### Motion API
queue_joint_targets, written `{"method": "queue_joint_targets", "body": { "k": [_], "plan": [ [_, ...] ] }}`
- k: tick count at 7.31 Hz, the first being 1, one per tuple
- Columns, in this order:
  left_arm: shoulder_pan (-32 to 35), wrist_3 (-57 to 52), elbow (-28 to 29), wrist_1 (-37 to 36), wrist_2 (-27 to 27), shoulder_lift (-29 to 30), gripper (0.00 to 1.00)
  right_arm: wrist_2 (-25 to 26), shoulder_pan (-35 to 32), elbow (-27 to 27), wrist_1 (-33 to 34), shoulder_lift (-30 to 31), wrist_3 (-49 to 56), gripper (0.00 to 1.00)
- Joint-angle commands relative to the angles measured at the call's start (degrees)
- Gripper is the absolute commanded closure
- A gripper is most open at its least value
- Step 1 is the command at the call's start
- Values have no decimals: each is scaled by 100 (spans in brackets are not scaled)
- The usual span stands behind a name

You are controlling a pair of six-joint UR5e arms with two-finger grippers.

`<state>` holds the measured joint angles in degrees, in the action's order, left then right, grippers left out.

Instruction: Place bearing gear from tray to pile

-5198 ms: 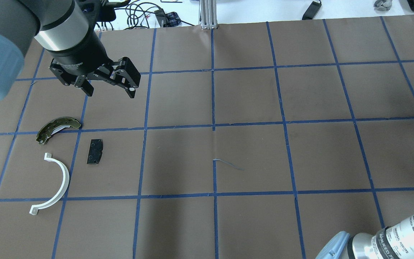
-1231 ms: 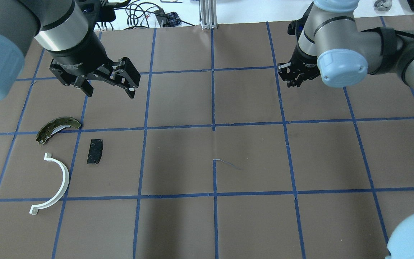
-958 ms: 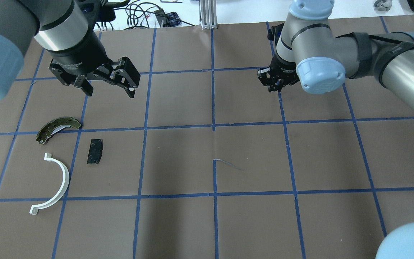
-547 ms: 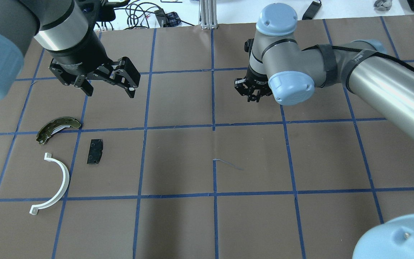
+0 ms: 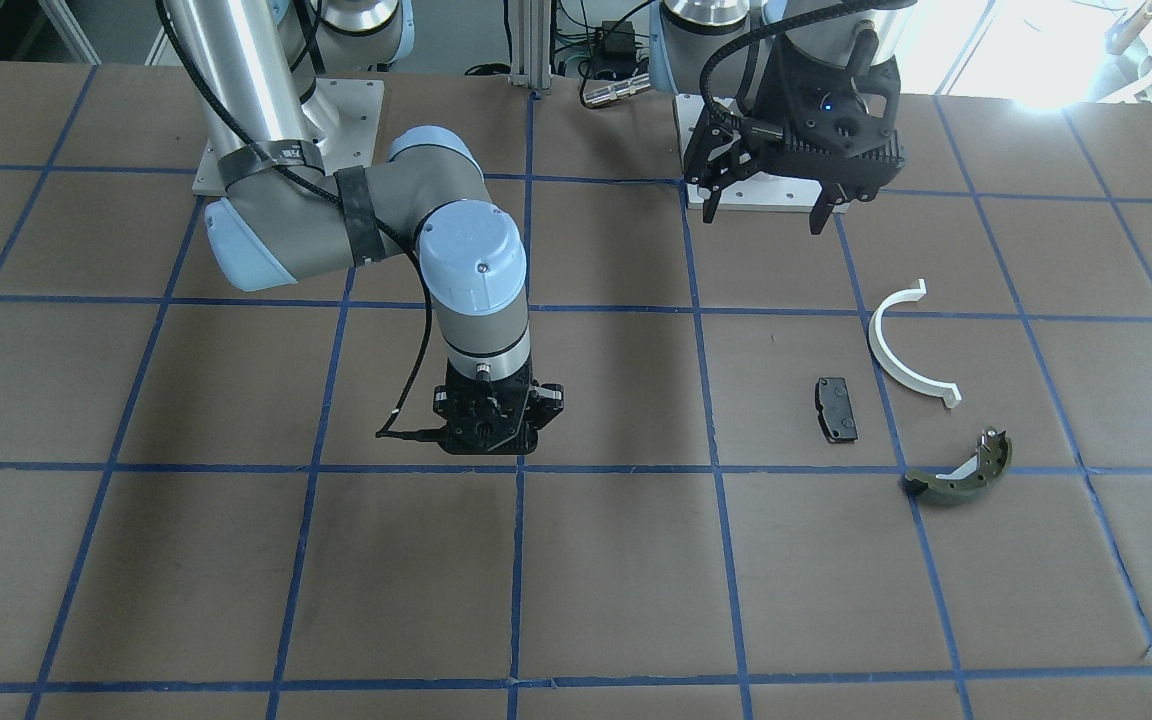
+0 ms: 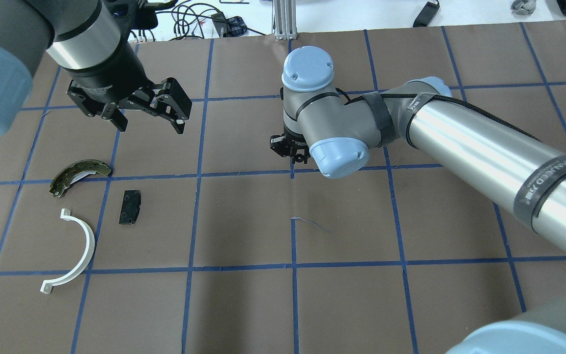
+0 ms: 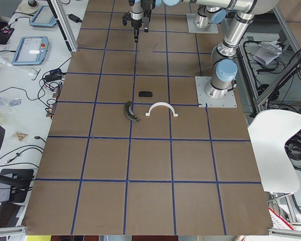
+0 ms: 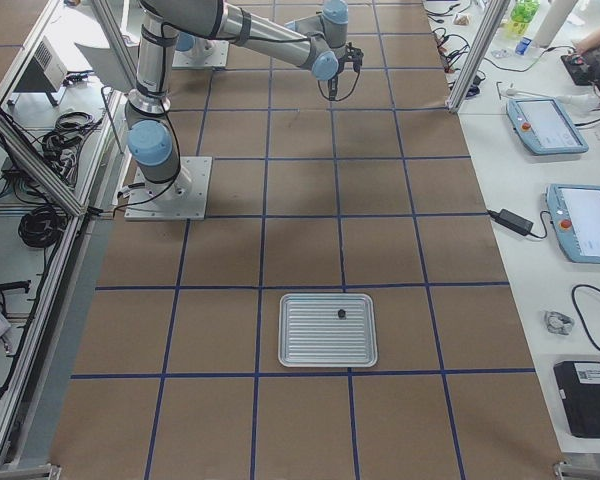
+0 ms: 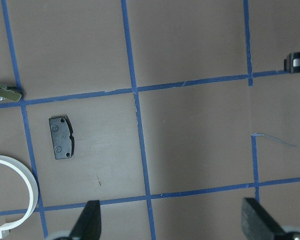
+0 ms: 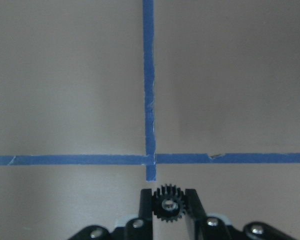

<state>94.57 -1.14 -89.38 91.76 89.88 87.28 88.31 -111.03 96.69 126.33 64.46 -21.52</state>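
Bearing gear (image 10: 167,205) pinched in right hand (image 10: 168,201); left hand (image 6: 151,126) wide open, empty.

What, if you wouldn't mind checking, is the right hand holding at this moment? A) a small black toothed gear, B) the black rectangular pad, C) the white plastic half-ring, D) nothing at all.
A: in the right wrist view the right hand pinches a small black toothed gear between its fingers, while the white half-ring and black pad lie untouched elsewhere.
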Motion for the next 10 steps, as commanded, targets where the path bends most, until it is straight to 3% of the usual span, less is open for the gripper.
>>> {"method": "queue_joint_targets", "body": {
  "k": [1,2,3,5,8,9,10],
  "plan": [
    [0,0,-9,0,3,0,0,2,-129,201,278,-82,-54,78],
    [0,0,-9,0,3,0,0,11,-173,236,279,-91,-63,56],
    [0,0,-9,0,-6,0,0,19,-191,228,279,-100,-54,1],
    [0,0,0,0,-32,0,0,133,27,-25,279,75,504,0],
    [0,122,9,-9,-67,384,0,107,1369,-141,-211,408,1059,0],
    [35,254,17,-444,-146,770,0,116,1765,-124,-440,601,1323,0],
    [166,281,26,-857,-364,1156,0,664,2108,-63,-694,795,1752,0]
  ]
}}
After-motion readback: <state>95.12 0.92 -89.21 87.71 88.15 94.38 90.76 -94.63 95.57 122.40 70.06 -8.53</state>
